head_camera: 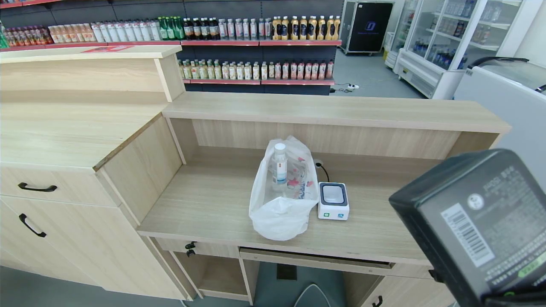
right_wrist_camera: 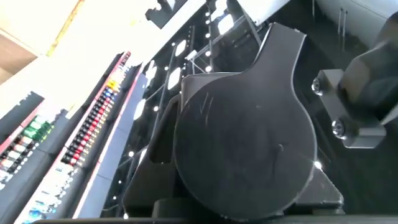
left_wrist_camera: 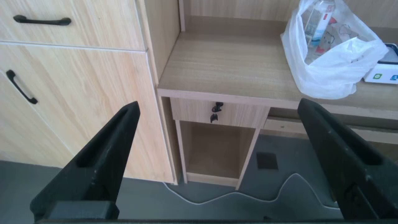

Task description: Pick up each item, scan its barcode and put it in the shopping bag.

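Three views logged.

1. Head view: you have a dark pack (head_camera: 477, 226) raised close to the camera on the right, off every surface. A white barcode label (head_camera: 467, 234) and fine print cover the face turned toward the lens. The edges are rounded and the body is black.
2. Right wrist view: you get the pack's other side, a plain dark rounded face with light scratches and no label. The right gripper (right_wrist_camera: 242, 186) is closed on it. This view looks upward, with ceiling lights and stocked shelves behind the pack.
3. Left wrist view: your left gripper (left_wrist_camera: 230, 162) hangs in front of the cabinet, above tabletop level. Its fingers (left_wrist_camera: 99, 162) are spread wide with nothing between them. Beyond them you see a drawer (left_wrist_camera: 214, 113) with a key in its lock, and a cable (left_wrist_camera: 249, 196) lying on the floor.

On the tabletop (head_camera: 204, 200), the white shopping bag (head_camera: 283, 192) stands open. A clear bottle (head_camera: 279, 168) with a white cap stands upright inside it. The white scanner (head_camera: 333, 200) sits just beside the bag on its right, window facing up.
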